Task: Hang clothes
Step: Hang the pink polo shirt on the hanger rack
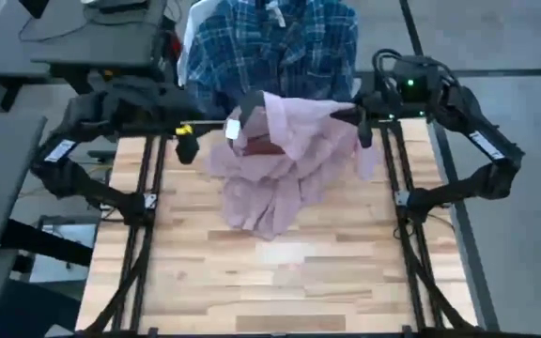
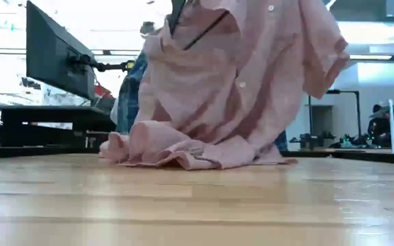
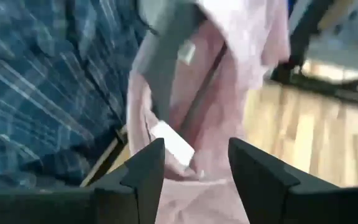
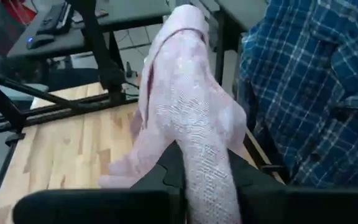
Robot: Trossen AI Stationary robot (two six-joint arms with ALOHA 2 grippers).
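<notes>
A dusty pink shirt (image 1: 270, 169) is held up over the table's far middle, and its lower part (image 2: 183, 150) lies bunched on the wood. A thin dark wire (image 3: 204, 81) runs inside its collar. My right gripper (image 1: 357, 120) is shut on the shirt's right side. My left gripper (image 1: 188, 143) stands open just left of the collar (image 3: 166, 74), with pink cloth showing beyond the gap between its fingers (image 3: 197, 171). I cannot tell whether it touches the cloth. A blue-and-white plaid shirt (image 1: 270, 42) hangs behind the table's far edge. My right gripper pinches a bunched fold of the pink shirt (image 4: 207, 168) between its two fingers, coming roughly level from the table's right side. The cloth rises out of the fingers and spreads toward the collar. The shirt's upper part is lifted, and its hem end rests on the table.
Black frame rails (image 1: 144, 235) (image 1: 407, 235) run along the table's left and right sides. Bare wood (image 1: 270, 282) lies in front of the shirt toward the near edge. A monitor on an arm (image 2: 53, 55) and desks stand beyond the table.
</notes>
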